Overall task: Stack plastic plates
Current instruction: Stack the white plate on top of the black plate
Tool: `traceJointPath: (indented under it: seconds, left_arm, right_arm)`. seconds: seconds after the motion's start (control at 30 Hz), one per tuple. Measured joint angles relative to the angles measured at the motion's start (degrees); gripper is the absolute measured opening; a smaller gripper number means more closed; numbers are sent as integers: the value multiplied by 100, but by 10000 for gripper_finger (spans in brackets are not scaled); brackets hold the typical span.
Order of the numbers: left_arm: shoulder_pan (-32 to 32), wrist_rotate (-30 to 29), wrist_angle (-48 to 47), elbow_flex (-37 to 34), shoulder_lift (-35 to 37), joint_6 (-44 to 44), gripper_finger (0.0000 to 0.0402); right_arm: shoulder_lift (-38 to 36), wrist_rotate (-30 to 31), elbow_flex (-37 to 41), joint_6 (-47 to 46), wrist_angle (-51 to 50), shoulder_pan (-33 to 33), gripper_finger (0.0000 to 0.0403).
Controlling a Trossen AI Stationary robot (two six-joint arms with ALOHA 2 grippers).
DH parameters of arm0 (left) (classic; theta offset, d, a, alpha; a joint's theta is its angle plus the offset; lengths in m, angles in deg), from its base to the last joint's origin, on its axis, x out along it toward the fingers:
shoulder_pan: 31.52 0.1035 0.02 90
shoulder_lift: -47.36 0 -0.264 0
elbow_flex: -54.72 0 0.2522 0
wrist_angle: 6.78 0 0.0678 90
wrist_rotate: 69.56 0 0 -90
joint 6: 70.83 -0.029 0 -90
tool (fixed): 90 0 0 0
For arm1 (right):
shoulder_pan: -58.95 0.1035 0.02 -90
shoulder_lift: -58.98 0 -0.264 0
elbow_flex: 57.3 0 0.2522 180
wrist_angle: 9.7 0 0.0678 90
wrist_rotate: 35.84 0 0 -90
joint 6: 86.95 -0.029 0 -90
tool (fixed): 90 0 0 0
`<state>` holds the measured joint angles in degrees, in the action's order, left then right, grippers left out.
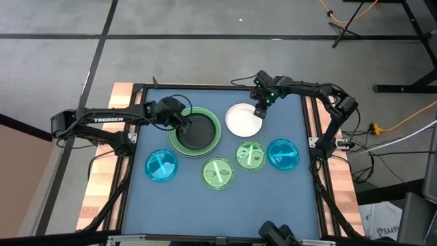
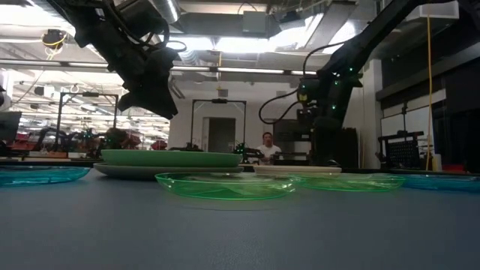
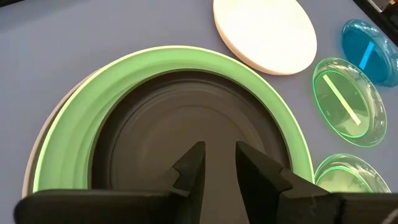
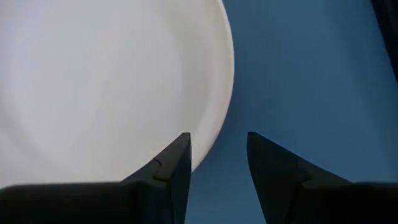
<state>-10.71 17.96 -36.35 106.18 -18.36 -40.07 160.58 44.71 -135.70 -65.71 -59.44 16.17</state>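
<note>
**Right arm lined up on the white plate's rim**

The stack was the landmark here — a black plate [image 1: 198,130] sat inside the light green plate [image 1: 179,141], with a grey plate [image 2: 112,170] showing beneath in the low view. The left gripper [image 3: 216,163] hovered over the black plate, its jaws a narrow gap apart and empty.

Just beside the stack, on the side away from the left arm, lay the white plate [image 1: 243,119], flat on the blue table [image 1: 171,205]. The right gripper [image 4: 217,155] was poised at that plate's far edge, jaws apart with nothing between them — one finger above the white surface, the other over bare table, so the rim ran between them.

Four small plates lay in a loose arc on the near side of the stack: a blue plate [image 1: 161,165], a green plate [image 1: 218,172], a second green plate [image 1: 250,154] and a second blue plate [image 1: 283,154] farthest along.

The step in hand looked like picking up the white plate. To do it well, the right arm would need to come down until the lower finger slipped under the lip, close firmly on the rim, lift level, then centre it over the black plate before letting go. The left arm would best clear off first, since it hung right over the landing spot.
</note>
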Motion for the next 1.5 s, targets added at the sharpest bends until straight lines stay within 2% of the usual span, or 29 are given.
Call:
traceJointPath:
  seconds: [0.43, 0.93, 1.5]
  left_arm:
    - [2, -2, 0, 0, 0, 0, 82]
    - [-1, -2, -2, 0, 0, 0, 82]
    - [-1, -2, -2, 0, 0, 2, 82]
  right_arm:
    - [198, 81, -2, 0, 231, 0, 144]
    - [599, -192, -15, 0, 270, 0, 141]
    - [608, -172, -11, -2, 373, 0, 32]
